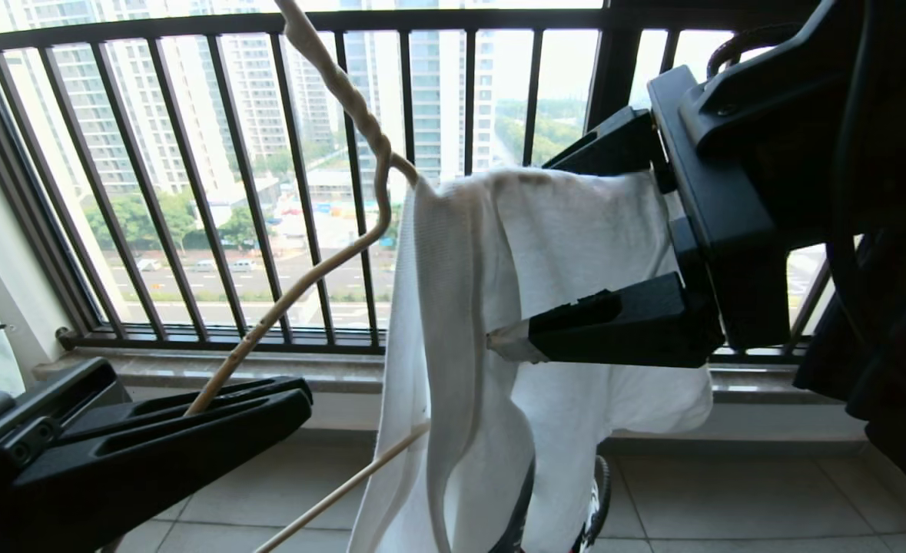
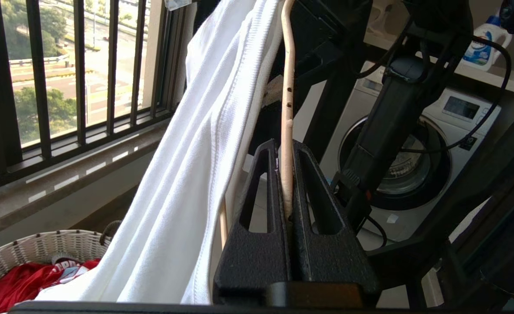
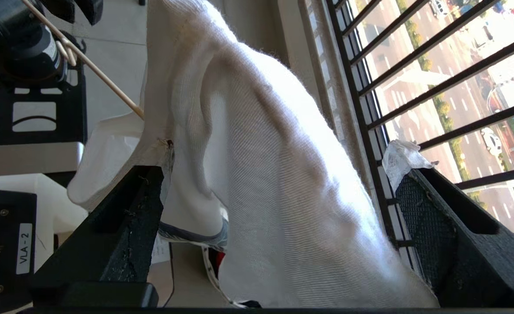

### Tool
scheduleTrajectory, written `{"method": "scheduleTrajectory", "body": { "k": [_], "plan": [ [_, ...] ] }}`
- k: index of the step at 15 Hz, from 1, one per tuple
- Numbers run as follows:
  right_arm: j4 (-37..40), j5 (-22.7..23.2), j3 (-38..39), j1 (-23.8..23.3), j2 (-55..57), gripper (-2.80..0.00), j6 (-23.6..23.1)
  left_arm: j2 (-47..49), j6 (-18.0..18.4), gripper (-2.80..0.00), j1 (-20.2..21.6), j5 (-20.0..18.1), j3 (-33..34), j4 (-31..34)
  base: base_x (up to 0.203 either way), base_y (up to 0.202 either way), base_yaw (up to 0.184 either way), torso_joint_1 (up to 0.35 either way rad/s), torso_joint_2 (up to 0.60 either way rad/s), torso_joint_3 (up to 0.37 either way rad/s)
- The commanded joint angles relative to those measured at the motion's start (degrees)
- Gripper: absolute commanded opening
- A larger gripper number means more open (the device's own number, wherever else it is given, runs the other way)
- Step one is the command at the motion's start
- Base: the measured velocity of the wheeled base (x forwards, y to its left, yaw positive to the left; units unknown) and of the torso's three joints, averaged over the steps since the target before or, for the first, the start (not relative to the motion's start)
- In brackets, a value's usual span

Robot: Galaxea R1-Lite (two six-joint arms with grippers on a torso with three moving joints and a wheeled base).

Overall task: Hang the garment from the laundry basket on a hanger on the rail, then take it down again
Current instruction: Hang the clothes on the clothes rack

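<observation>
Garment [image 1: 453, 322] draped over hanger [image 1: 310, 276], out of laundry basket [image 2: 34, 248] below it; rail not visible, so hanging looks unfinished. Right gripper [image 1: 545, 253] jaws wide, straddling the cloth beside hanger, gripping nothing. Left gripper [image 2: 286, 174] jaws clamped on hanger's arm.

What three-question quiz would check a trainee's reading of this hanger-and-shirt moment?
1. True or false: the left gripper is shut on the hanger.
2. How do the right gripper jaws stand? A) shut on the collar B) spread wide, with the garment draped between them C) shut on the hanger
3. Fill in: in the left wrist view, the laundry basket holds a ___ piece of clothing.

Key: 1 true. 2 B. 3 red.
</observation>
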Motion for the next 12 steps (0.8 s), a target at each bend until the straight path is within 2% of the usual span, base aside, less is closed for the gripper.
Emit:
{"method": "scheduleTrajectory", "body": {
  "k": [1,2,10,12],
  "plan": [
    [0.1,0.2,-0.1,0.1,1.4,-0.01,-0.6,-1.1,0.0,-2.80,0.0,-0.1,-0.6,-0.1,0.000,0.000,0.000,0.000,0.00,0.000],
    [0.1,0.3,-0.2,0.1,1.5,-2.80,-0.7,-1.2,0.3,-2.80,0.0,-0.2,-0.6,0.0,0.000,0.000,0.000,0.000,0.00,0.000],
    [0.3,0.7,0.0,0.3,0.3,-2.80,-0.8,-0.8,0.7,-2.80,0.2,0.1,-2.0,-0.1,0.000,0.000,0.000,0.000,0.00,0.000],
    [0.4,1.9,0.1,0.2,-0.9,-2.80,-0.8,-0.1,3.6,-2.80,1.4,0.5,-2.6,1.6,0.000,0.000,0.000,0.000,0.00,0.000]
  ]
}}
